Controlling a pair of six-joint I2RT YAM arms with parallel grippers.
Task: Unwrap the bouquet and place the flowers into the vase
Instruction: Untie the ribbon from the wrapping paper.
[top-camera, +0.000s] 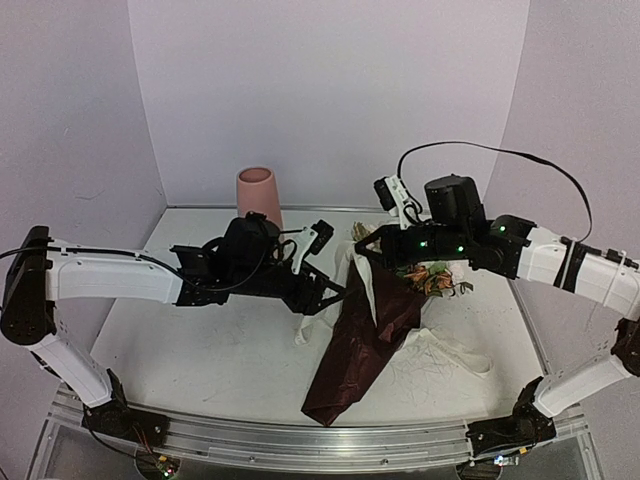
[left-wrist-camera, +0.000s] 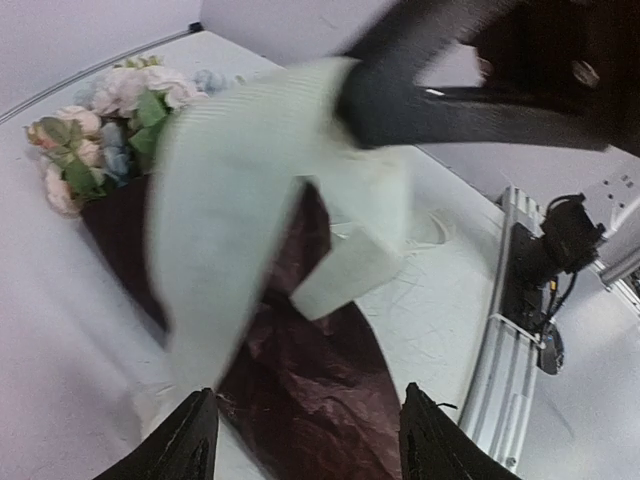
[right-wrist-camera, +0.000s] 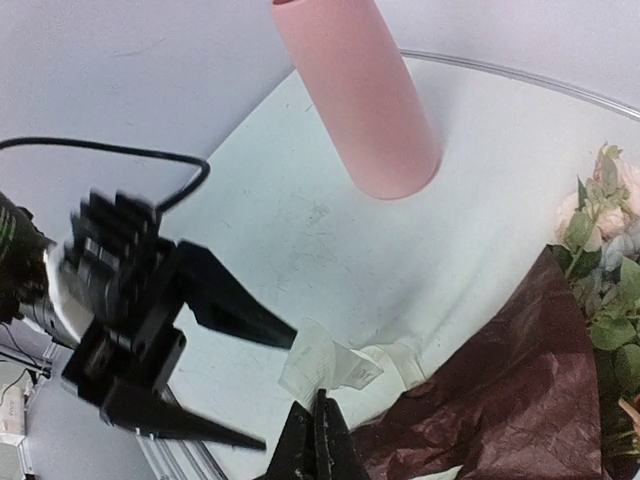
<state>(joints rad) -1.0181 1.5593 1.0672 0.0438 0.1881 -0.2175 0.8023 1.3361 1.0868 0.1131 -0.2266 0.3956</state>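
**Ribbon held up, wrap not yet opened**

Top view. The bouquet (top-camera: 370, 320) lies on the worktop (top-camera: 200, 350) right of centre. The flowers (top-camera: 437, 277) point to 2 o'clock and the tail of the dark red wrapping paper (top-camera: 350, 370) to 7 o'clock. The vase (top-camera: 258, 195) stands upright at 11 o'clock, well apart from it. The right claw (top-camera: 362, 252) sits over the bouquet's neck, and the left claw (top-camera: 325, 296) hovers just beside it at 9 o'clock.

Left wrist view. The left claw's fingers stand wide apart with nothing between them, and the paper lies beneath. The cream ribbon (left-wrist-camera: 230, 200) hangs blurred across the frame from the right claw at 1 o'clock.

Right wrist view. The right claw is fully closed, with a fold of ribbon pinched at its tips. The left claw is at 9 o'clock and the vase at 12.

Handling, as judged. The ribbon is limp and likely to slip, so it should be gripped near an end. The paper is light and crinkled and probably tears easily, so it should be taken by a free edge. The stems are thin and flexible. The flowers are best held by the bundled stems below the leaves, never by the blooms. The vase is tall and narrow and may tip if nudged.
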